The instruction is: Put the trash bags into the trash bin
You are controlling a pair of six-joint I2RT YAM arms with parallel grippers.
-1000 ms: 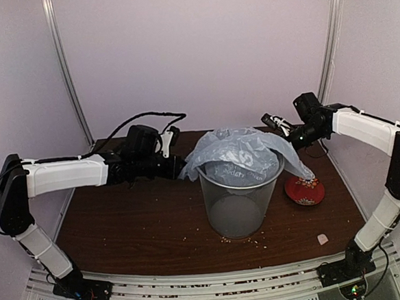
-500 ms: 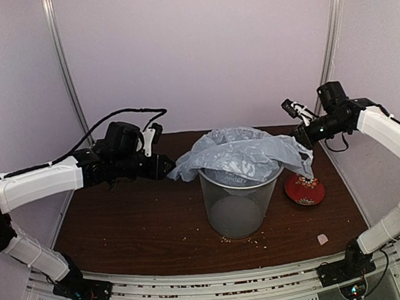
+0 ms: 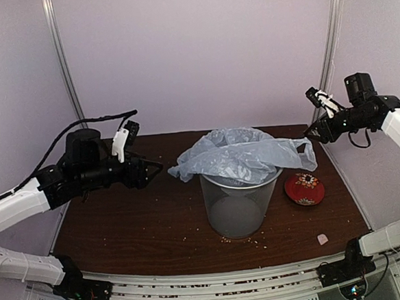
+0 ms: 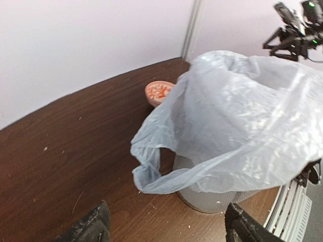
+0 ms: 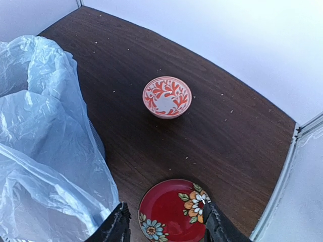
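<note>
Pale blue-grey bag draped over mesh bin on desk, L jaws spread at left, R jaws spread far right

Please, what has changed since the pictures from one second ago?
The left pincer drew back to the left and the right pincer to the right and upward. Both left the trash bag and stand open, holding nothing. The bag's right corner, earlier hanging over the red dish, lifted. The trash bin, the dish and the bag draped over the bin's mouth stayed.
</note>
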